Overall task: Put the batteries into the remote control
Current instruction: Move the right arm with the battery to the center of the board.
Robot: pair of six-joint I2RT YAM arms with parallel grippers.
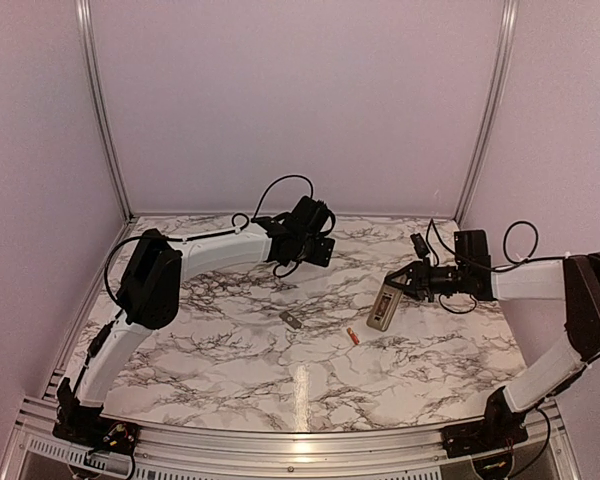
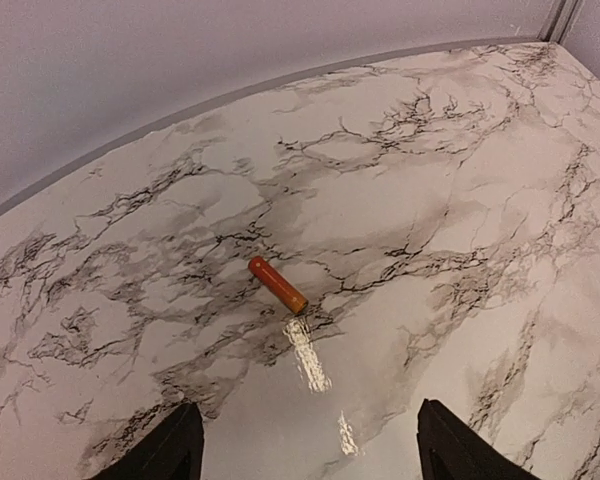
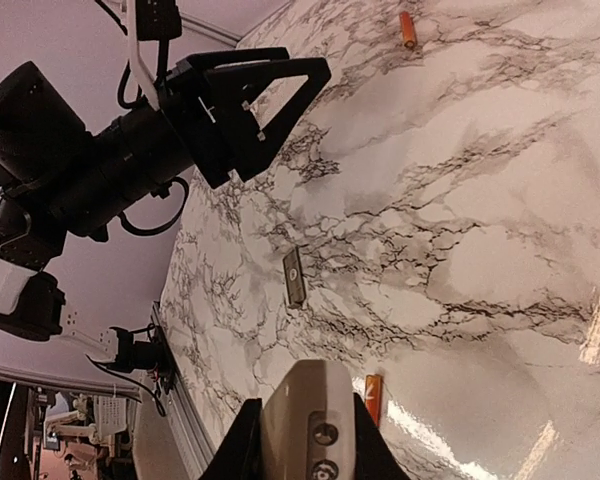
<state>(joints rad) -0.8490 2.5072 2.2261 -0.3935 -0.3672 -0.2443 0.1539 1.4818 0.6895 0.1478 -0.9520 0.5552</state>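
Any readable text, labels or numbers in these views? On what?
No text can be read in any view.
remote control: no legible print on the side shown.
battery: plain orange casing, no marking visible.
cover plate: too small to tell.
background clutter: blurred, unreadable.

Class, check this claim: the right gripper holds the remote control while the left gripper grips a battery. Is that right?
One part is wrong. The left gripper is open and empty; the left wrist view shows the battery lying on the table just ahead of it. The right gripper does hold the remote control.
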